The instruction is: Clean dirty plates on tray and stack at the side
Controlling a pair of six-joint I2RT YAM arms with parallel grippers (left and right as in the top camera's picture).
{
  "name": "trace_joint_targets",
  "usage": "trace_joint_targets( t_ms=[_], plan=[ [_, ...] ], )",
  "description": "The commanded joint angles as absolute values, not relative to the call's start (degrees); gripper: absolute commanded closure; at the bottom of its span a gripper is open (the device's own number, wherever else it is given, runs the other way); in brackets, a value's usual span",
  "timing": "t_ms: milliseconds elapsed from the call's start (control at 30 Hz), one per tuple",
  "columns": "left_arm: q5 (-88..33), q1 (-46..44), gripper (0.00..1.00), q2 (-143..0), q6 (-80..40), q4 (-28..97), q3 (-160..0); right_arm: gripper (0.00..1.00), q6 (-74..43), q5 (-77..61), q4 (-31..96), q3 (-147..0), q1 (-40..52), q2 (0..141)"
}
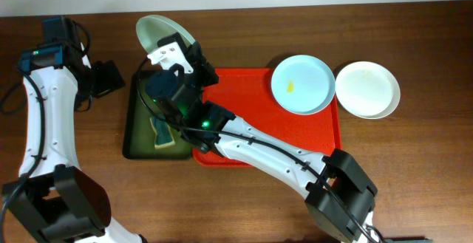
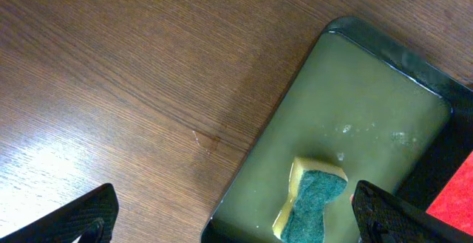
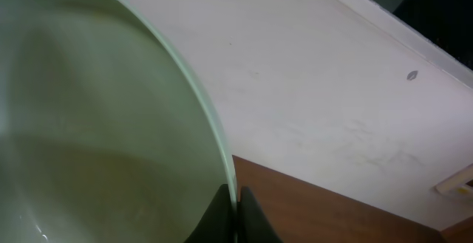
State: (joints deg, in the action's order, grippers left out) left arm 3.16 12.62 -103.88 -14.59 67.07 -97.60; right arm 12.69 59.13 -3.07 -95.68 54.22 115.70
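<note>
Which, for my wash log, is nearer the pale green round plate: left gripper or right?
Right: right gripper shut on the pale green round plate, at its rim; left gripper open, apart, leftward.

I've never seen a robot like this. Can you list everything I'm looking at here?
pale green plate: one, held up over the green tray's far end
pale blue plate: one, yellow smear, on the red tray's right end
white plate: one, on the table just right of the red tray
red tray: one, middle of the table
green tray: one, dark green, left of the red tray
sponge: one, green and yellow, in the green tray
table: one, brown wood
left gripper: black, open, left of the green tray
right gripper: shut on the pale green plate's rim
</note>
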Motion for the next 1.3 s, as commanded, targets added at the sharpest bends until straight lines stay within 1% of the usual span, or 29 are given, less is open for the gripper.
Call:
trace_joint_targets(
  t_ms=[0,200,333,533,600,633,700,733,767,833,900,967,1033,1133,1200,1267],
  plan=[
    [2.92,12.82,0.01,-103.18,-15.18,67.13,-98.52,0.96,12.88,60.99,-3.31,-96.82,54.70,113.58],
    [2.92,12.82,0.01,-103.18,-15.18,67.13,-98.52,0.96,12.93,63.42,-3.60,-96.82,54.70,113.58],
    [2.90,12.82,0.01,-103.18,-15.18,67.13,-98.52,0.96,16.58,65.84,-7.55,-96.82,54.63,112.86],
    [2.92,12.82,0.01,-103.18,-15.18,67.13,-98.52,0.96,15.31,64.97,-7.27,-96.84,54.65,105.34],
    [2.90,12.80,0.01,-103.18,-15.18,67.16,-98.52,0.96,10.59,63.53,-3.66,-96.82,54.70,102.72],
    [2.90,12.80,0.01,-103.18,-15.18,67.13,-98.52,0.96,5.58,59.92,0.86,-96.82,54.57,101.43],
    [2.92,12.80,0.00,-103.18,-15.18,67.13,-98.52,0.96,-9.04,42.61,12.71,-96.82,52.69,100.01],
    [2.92,12.80,0.01,-103.18,-15.18,67.13,-98.52,0.96,-17.06,32.77,18.26,-96.82,50.65,100.09],
    [2.92,12.82,0.00,-103.18,-15.18,67.13,-98.52,0.96,-22.98,26.11,22.50,-96.82,48.69,100.71],
    [2.92,12.82,0.01,-103.18,-15.18,67.16,-98.52,0.96,-28.95,16.16,29.21,-96.66,44.86,102.21],
    [2.92,12.82,0.01,-103.18,-15.18,67.13,-98.52,0.96,-29.26,9.02,35.27,-96.66,40.12,103.09],
    [2.90,12.80,0.01,-103.18,-15.18,67.13,-98.52,0.96,-29.26,3.36,37.50,-96.66,35.42,101.47],
    [2.90,12.82,0.01,-103.18,-15.18,67.13,-98.52,0.96,-29.26,-6.11,38.28,-96.68,29.54,99.07],
    [2.90,12.82,0.01,-103.18,-15.18,67.13,-98.52,0.96,-29.26,-20.84,42.85,-96.68,17.12,96.77],
    [2.90,12.80,0.00,-103.18,-15.18,67.13,-98.52,0.96,-28.73,-18.85,53.30,-96.66,6.57,97.03],
    [2.92,12.80,0.01,-103.18,-15.18,67.13,-98.52,0.96,-25.61,-15.03,59.70,-96.66,-0.51,97.17]
  ],
)
